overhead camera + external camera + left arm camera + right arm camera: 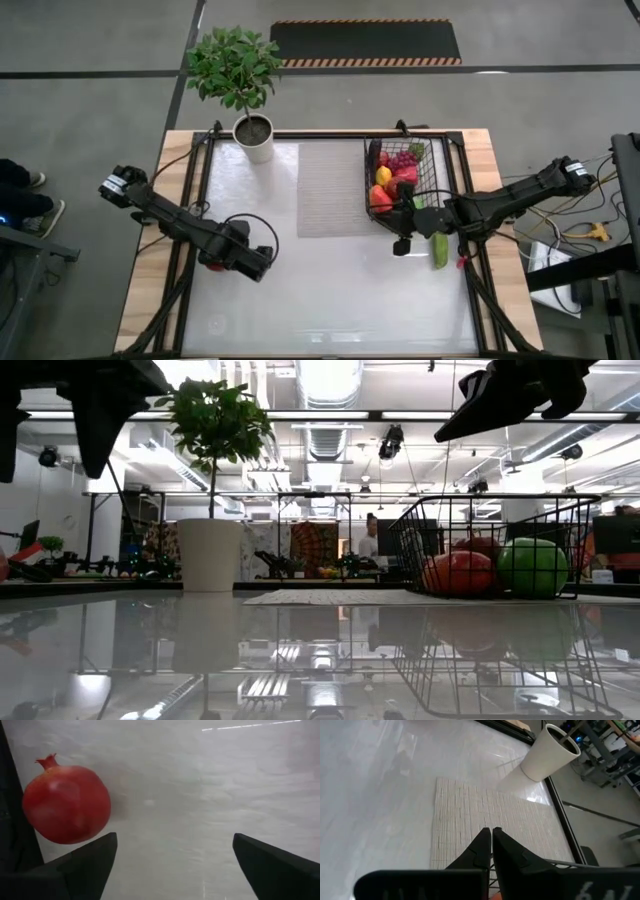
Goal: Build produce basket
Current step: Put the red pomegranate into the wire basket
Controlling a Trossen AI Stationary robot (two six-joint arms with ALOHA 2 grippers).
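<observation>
The black wire basket stands on the right part of a pale mat, with red, yellow, green and purple produce in it. The low view shows a red fruit and a green one inside it. A red pomegranate lies on the white table. My left gripper hangs open above the table, pointing down, with the pomegranate just outside one finger. My right gripper is shut and empty above the basket's near edge. A green cucumber lies on the table under my right arm.
A white pot with a leafy plant stands at the far left of the mat. A black frame borders the white table top. A small red thing lies by the cucumber. Free room lies in the table's near middle.
</observation>
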